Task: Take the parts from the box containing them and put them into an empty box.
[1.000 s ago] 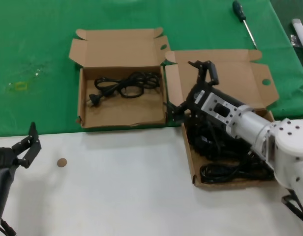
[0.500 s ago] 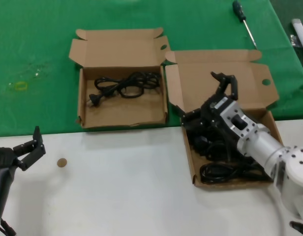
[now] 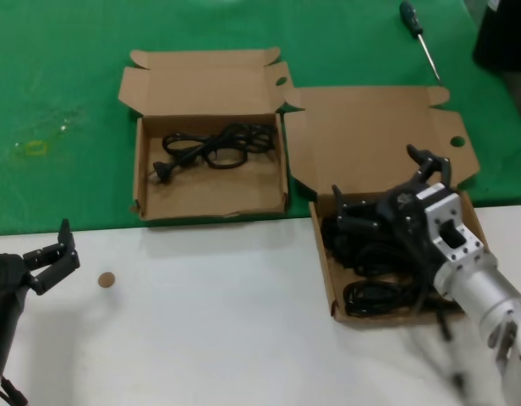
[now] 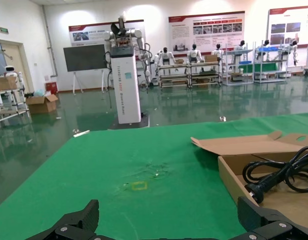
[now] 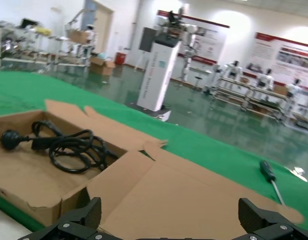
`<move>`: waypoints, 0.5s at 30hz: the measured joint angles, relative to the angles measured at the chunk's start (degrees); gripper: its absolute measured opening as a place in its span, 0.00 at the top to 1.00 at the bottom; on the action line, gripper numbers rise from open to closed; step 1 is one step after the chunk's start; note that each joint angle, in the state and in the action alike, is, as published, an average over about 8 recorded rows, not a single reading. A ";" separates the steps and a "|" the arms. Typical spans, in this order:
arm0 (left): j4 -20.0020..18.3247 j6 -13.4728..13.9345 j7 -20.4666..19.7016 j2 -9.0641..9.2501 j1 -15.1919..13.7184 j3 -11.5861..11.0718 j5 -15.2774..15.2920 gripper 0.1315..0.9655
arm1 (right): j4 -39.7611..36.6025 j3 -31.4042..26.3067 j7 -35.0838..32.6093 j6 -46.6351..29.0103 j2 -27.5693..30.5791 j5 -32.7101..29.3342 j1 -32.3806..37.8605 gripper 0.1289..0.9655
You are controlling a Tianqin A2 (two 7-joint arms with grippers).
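The larger box (image 3: 324, 254), its big lid flap (image 3: 379, 135) laid back, stands at the right and holds a heap of black power cords (image 3: 375, 271). My right gripper (image 3: 386, 196) hangs over that heap, open and empty; in the right wrist view (image 5: 171, 222) its jaws stand wide apart over the lid flap (image 5: 194, 195). The smaller box (image 3: 150, 199) at centre left holds one coiled cord (image 3: 214, 145), which also shows in the right wrist view (image 5: 69, 145) and the left wrist view (image 4: 279, 172). My left gripper (image 3: 47, 260) is open and parked at the near left (image 4: 169, 222).
A dark-handled screwdriver (image 3: 417, 34) lies on the green cloth at the far right, and it shows in the right wrist view (image 5: 268, 172). A small brown disc (image 3: 106, 279) lies on the white table near my left gripper. A yellow mark (image 3: 32, 148) is on the cloth at the left.
My right gripper has moved right and toward me, from the edge by the smaller box to over the cord heap in the larger box, still open. The left arm has barely moved.
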 joint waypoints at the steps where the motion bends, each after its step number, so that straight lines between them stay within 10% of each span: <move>1: 0.00 0.00 0.00 0.00 0.00 0.00 0.00 0.02 | 0.73 0.20 0.76 0.52 0.05 0.14 -0.73 0.00; 15: 0.00 0.00 0.00 0.00 0.00 0.00 0.00 0.00 | 10.09 2.75 10.55 7.28 0.69 1.92 -10.11 0.00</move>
